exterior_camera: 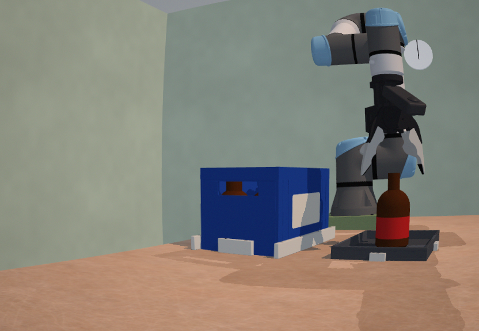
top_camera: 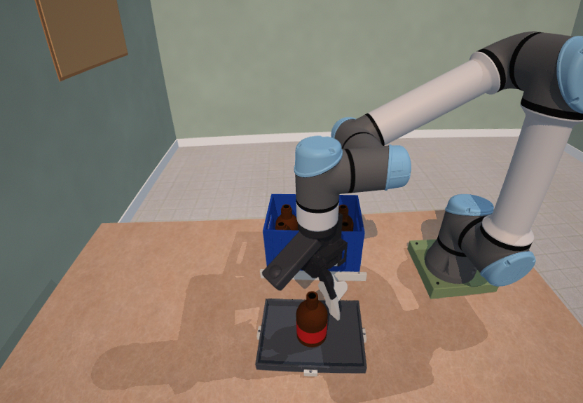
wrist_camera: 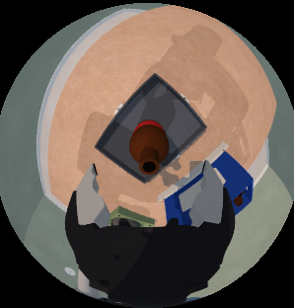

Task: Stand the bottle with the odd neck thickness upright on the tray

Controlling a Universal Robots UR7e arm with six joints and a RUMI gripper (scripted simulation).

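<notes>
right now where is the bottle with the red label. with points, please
In the top view, the red-labelled brown bottle (top_camera: 311,321) (exterior_camera: 392,207) (wrist_camera: 148,143) stands upright on the dark tray (top_camera: 310,368) (exterior_camera: 379,252) (wrist_camera: 120,165), near its middle, on the camera's side of the blue crate (top_camera: 281,249) (exterior_camera: 239,215) (wrist_camera: 246,178).

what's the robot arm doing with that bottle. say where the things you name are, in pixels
The arm's gripper (top_camera: 324,305) (exterior_camera: 392,172) (wrist_camera: 149,163) is open just above the brown bottle (top_camera: 311,316) (exterior_camera: 392,207) (wrist_camera: 148,142), holding nothing. The bottle, with its red label, stands upright on the dark tray (top_camera: 310,367) (exterior_camera: 379,252) (wrist_camera: 121,167). More brown bottles are in the blue crate (top_camera: 277,250) (exterior_camera: 239,219) (wrist_camera: 238,171). Whether this is the odd-necked one, I can't tell.
</notes>
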